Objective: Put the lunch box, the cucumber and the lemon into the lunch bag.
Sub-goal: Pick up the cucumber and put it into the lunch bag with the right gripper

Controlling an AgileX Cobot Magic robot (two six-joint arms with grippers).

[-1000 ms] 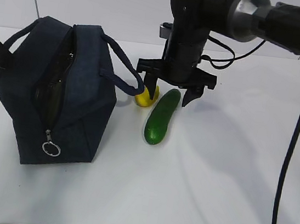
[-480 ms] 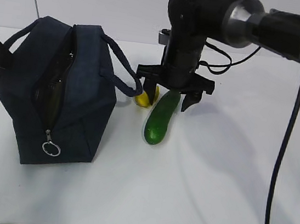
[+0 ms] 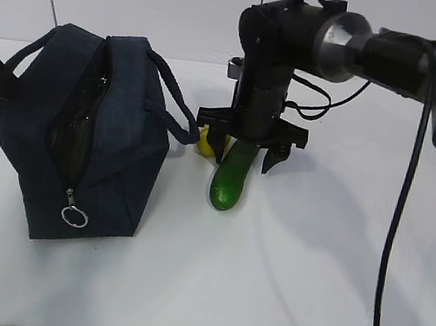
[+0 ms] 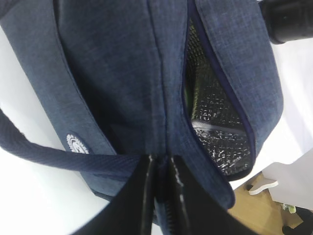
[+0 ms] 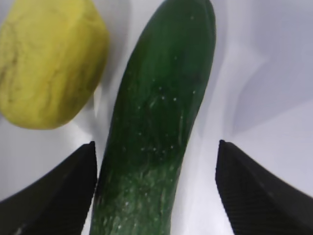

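Note:
The navy lunch bag (image 3: 115, 149) stands at the left with its top zipper open; its silvery lining (image 4: 215, 112) shows in the left wrist view. My left gripper (image 4: 160, 166) is shut on the bag's (image 4: 112, 73) left handle. The dark green cucumber (image 3: 227, 182) lies on the table right of the bag, and the yellow lemon (image 3: 202, 142) sits by its far left side. My right gripper (image 3: 243, 157) is open and low over the cucumber (image 5: 161, 112), one finger on each side. Its left finger (image 5: 68, 186) stands between cucumber and lemon (image 5: 49, 63). The lunch box is not in view.
A silver ring pull (image 3: 74, 216) hangs at the bag's near end. One bag handle (image 3: 173, 105) loops out toward the lemon. The white table (image 3: 308, 271) stretches to the right and front. Cables trail behind the right arm (image 3: 393, 53).
My right gripper has come down, from above the cucumber's far end to straddling it. The bag and the left gripper have not moved.

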